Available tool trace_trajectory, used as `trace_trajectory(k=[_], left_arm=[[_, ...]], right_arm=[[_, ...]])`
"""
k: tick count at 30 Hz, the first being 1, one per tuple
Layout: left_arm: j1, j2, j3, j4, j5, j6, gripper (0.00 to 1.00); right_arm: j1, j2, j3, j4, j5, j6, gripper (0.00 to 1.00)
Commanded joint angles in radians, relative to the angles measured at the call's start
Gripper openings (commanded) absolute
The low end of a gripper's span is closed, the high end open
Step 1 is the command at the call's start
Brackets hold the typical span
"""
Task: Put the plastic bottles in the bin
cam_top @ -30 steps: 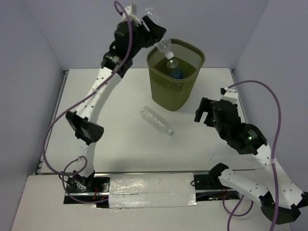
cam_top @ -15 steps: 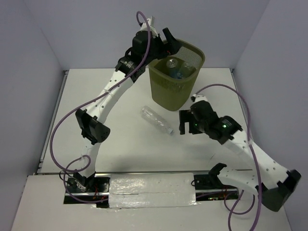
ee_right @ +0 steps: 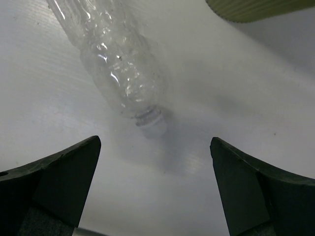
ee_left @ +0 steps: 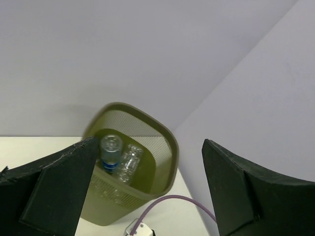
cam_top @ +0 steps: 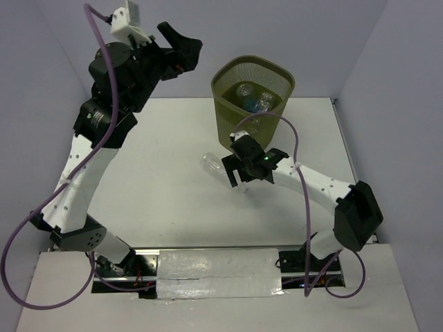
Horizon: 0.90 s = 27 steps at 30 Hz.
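— Inside the bin [cam_top: 239,135], how many plastic bottles [cam_top: 252,97] are there?
— Hard to count, since they overlap. One has a blue label. Another bottle [ee_right: 118,69] lies on the table [cam_top: 159,173] just beside the bin's base, its far end cut off in the wrist view.
— And the arms?
— The left arm [cam_top: 90,159] stands high, left of the bin's rim, its jaws spread and empty. The right arm [cam_top: 315,183] hangs low, its jaws released either side of that bottle's cap, not touching it.

White perforated links [cam_top: 79,176], black joints [cam_top: 356,216] and pincers [ee_right: 153,145], purple cables [cam_top: 297,145].
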Motion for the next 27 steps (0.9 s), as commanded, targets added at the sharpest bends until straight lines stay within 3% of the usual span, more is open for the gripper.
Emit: trace_trajectory(k=[1,7,15,17,18,22,27], left_arm=[[0.026,-0.008,-0.037,-0.1,-0.089,0.047,0.99],[0.047,-0.028,-0.024,-0.158,-0.063,0.053,0.99],[0.05,-0.029,-0.04,-0.182,-0.055,0.046,1.0],[0.05,-0.029,-0.054,-0.177,-0.054,0.04,1.0],[0.05,-0.031,-0.06,-0.175,-0.052,0.037,0.99],[0.052,-0.028,-0.07,-0.172,-0.052,0.029,0.99],[0.053,-0.02,-0.06,-0.174,-0.069,0.032,1.0]], right_arm=[[0.007,0.057,0.022,0.176,0.0,-0.056,1.0],[0.002,0.179,-0.014,0.365,-0.078,-0.07,1.0],[0.013,0.313,-0.003,0.412,-0.08,-0.027,0.99],[0.014,0.321,-0.014,0.409,-0.078,-0.026,0.94],[0.017,0.321,-0.018,0.404,-0.063,-0.02,0.84],[0.028,0.281,-0.052,0.404,-0.04,-0.009,0.58],[0.06,0.143,-0.042,0.323,0.029,-0.018,0.5]])
